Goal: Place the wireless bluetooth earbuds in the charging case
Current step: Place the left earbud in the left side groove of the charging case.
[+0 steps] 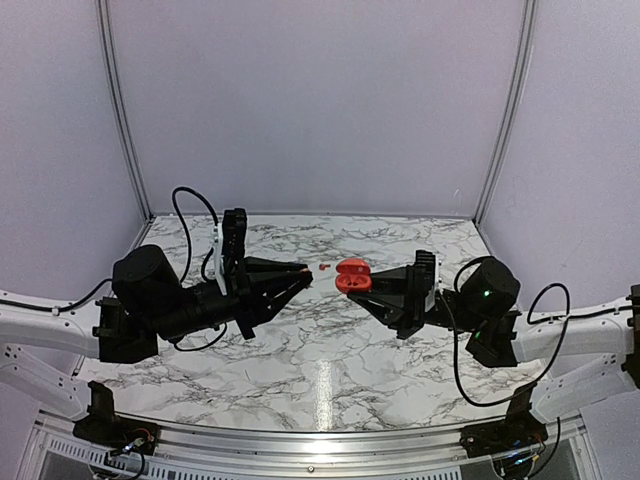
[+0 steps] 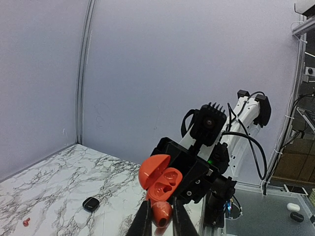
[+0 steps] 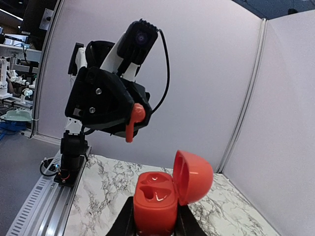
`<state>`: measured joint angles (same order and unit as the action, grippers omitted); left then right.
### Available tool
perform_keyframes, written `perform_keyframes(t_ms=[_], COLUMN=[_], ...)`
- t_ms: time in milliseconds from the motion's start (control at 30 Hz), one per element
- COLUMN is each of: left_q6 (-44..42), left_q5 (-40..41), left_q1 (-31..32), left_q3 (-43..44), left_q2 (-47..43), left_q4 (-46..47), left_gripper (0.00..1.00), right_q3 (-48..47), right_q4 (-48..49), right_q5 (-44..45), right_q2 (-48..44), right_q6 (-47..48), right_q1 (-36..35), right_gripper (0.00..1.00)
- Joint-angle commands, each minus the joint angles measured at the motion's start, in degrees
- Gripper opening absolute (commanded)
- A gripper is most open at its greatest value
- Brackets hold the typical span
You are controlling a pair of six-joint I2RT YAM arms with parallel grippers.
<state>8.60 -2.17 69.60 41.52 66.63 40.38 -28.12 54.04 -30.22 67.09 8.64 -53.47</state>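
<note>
The left gripper (image 1: 305, 268) and right gripper (image 1: 362, 283) were finished in black; white links (image 1: 40, 330) were trailed by black cables (image 1: 190, 189).

No legible txt/labels anywhere; possibly too small.

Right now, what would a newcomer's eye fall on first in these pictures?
The open red charging case, gripped in the right end effector above the middle of the marble table. Facing it, the left end effector pinches a red earbud. A black case lies on that table.
</note>
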Motion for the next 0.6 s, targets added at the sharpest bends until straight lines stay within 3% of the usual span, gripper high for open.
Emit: perform_keyframes(t_ms=[0, 567], left_q6=[-4.3, -5.4], left_q5=[-3.0, -4.3], left_q1=[1.1, 1.6], left_q3=[3.2, 8.2], left_q2=[1.2, 6.1], left_q4=[4.6, 7.2], left_gripper=[0.00, 0.00], right_q3=[0.3, -1.6], right_q4=[10.1, 15.6], right_q5=[3.3, 7.5], right_q2=[1.6, 5.9], right_q6=[-0.6, -0.7], right_q1=[-0.7, -3.9], right_gripper=[0.00, 0.00])
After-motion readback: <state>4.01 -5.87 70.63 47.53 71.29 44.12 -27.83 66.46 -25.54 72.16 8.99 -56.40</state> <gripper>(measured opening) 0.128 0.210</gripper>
